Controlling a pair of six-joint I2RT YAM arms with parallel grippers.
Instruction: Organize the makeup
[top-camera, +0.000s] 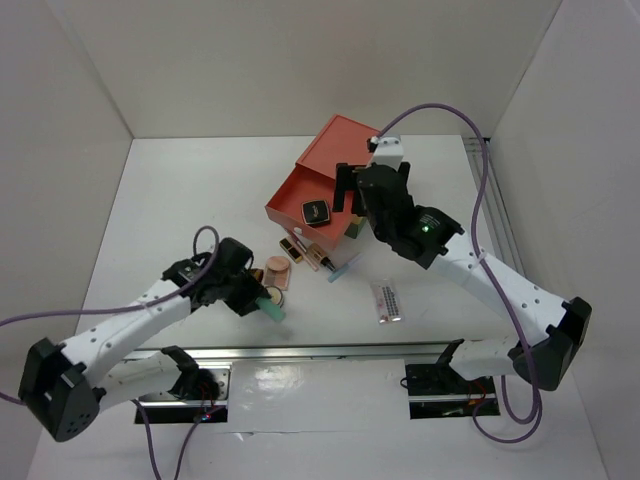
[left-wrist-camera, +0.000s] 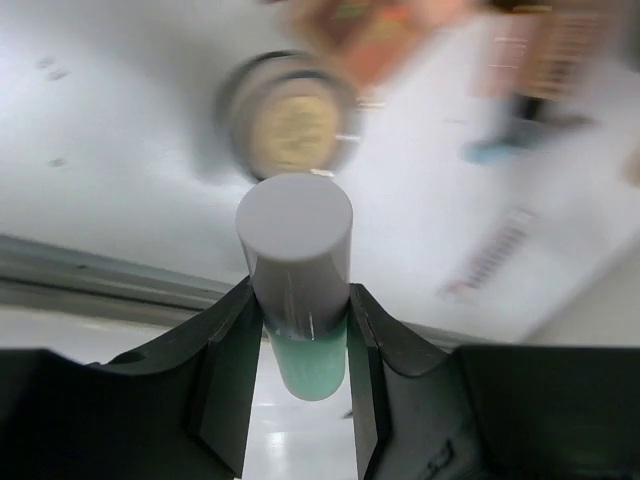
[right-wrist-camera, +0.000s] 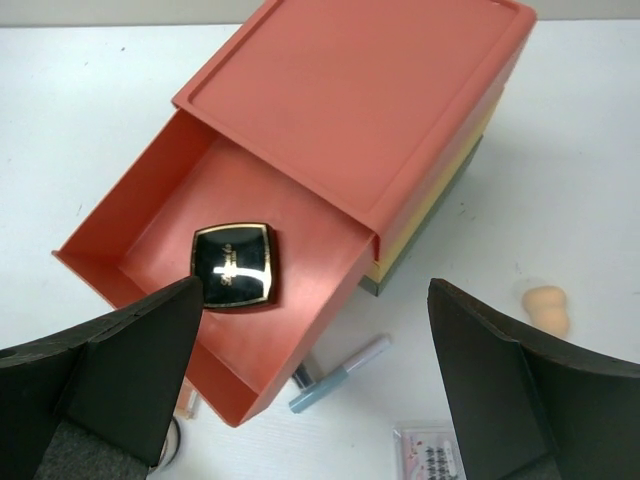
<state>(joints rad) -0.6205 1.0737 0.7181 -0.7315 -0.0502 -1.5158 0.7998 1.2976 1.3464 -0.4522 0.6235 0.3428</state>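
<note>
The left hand (left-wrist-camera: 300, 310) gripped the white-green tube (left-wrist-camera: 295, 235) near a round beige compact (left-wrist-camera: 290, 125) on the desk (top-camera: 180, 190). The right hand (right-wrist-camera: 312, 290) hung released above the black square compact (right-wrist-camera: 233, 265) in the drawer (right-wrist-camera: 140, 230).

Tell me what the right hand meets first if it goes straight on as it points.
Probably the coral plastic top of the drawer box, behind the open drawer; depth is unclear.
</note>
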